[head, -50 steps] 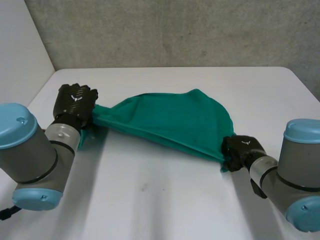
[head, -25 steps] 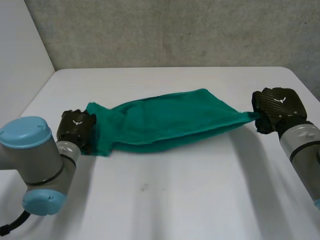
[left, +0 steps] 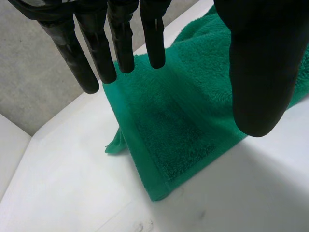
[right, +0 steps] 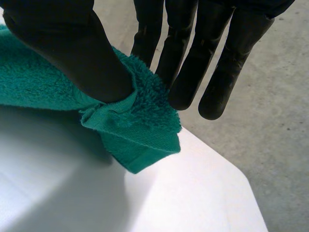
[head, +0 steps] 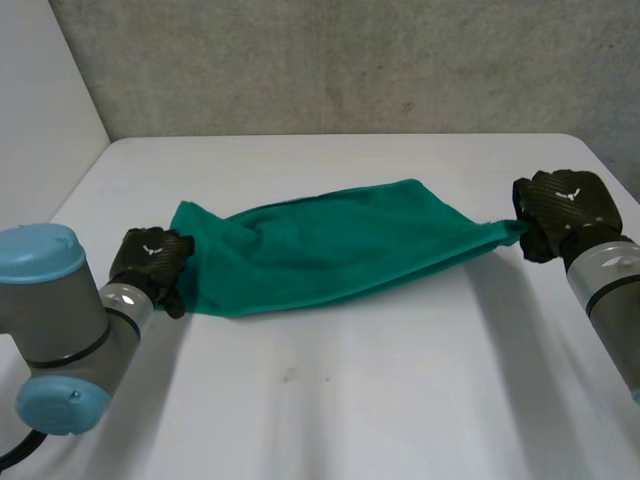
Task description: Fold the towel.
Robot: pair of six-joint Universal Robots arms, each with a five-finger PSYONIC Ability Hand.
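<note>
Crosswise, green towel (head: 330,245) on table, right hand (head: 565,208) pinching corner, left hand (head: 150,260) slack

One green towel (head: 330,245), one white table (head: 400,400), two black hands: left hand (head: 150,262) and right hand (head: 562,208).

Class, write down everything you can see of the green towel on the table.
The towel is teal-green terry cloth with a flat woven band near its hem. Doubled over and wrinkled, it stretches across the white table. The right hand pinches its raised right corner between thumb and fingers; its left end lies on the table beneath the open left hand.
</note>
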